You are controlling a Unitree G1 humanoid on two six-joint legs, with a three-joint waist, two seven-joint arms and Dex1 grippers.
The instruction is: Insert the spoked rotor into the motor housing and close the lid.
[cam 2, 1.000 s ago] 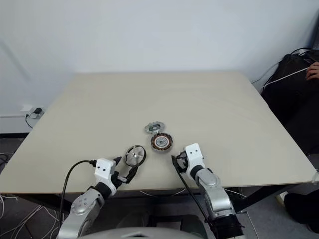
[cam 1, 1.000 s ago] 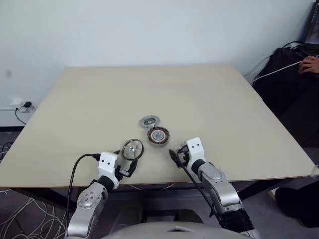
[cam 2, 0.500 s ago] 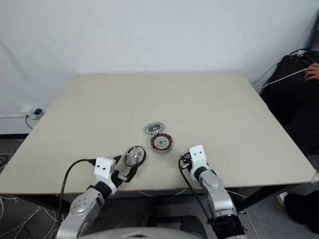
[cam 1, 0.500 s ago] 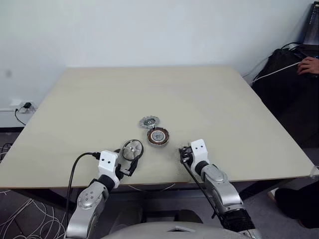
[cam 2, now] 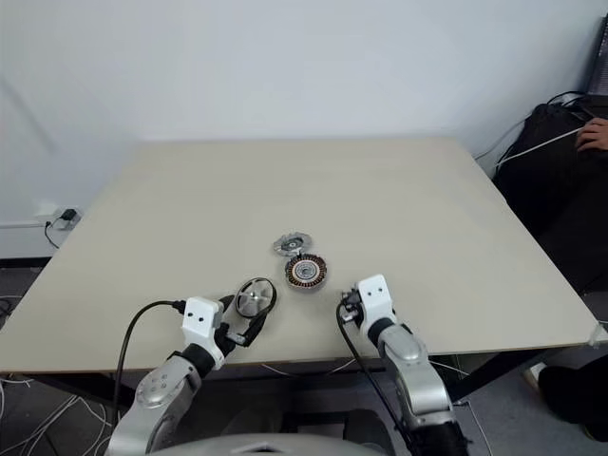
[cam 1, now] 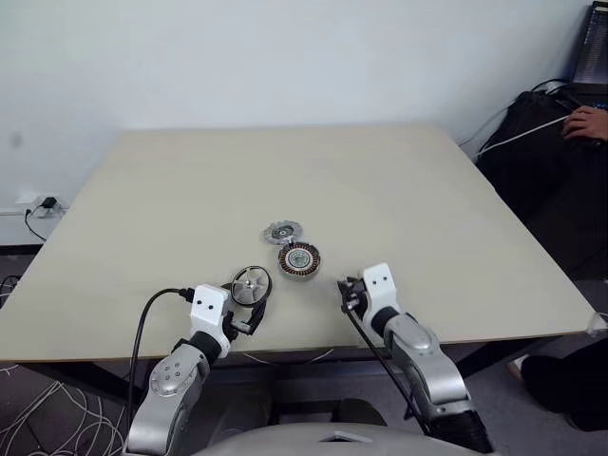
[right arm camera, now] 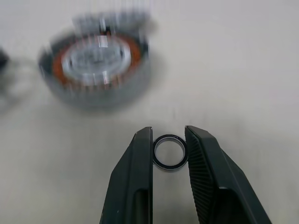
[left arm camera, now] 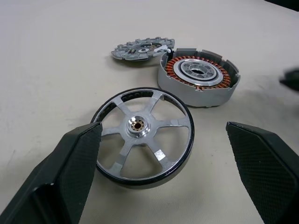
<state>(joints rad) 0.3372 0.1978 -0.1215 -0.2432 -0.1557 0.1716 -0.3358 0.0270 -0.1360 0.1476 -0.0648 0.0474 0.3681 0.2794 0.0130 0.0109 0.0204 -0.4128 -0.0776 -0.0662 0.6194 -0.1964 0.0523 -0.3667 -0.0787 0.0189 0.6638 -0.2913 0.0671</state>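
Right pincer (right arm camera: 169, 140) has closed from wide onto a small dark loose ring (right arm camera: 170, 152) and pulled back from the copper-wound motor housing (cam 1: 298, 259) mid-worktop (cam 1: 190, 190). Left pincer (left arm camera: 163, 163) stands wide around the silver spoked rotor (left arm camera: 144, 136), ungripped; notched grey lid (cam 1: 282, 231) just behind the housing. Insertion not yet begun.

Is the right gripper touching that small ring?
Touching. Right wrist view: both fingers of the right gripper press the small ring from either side.
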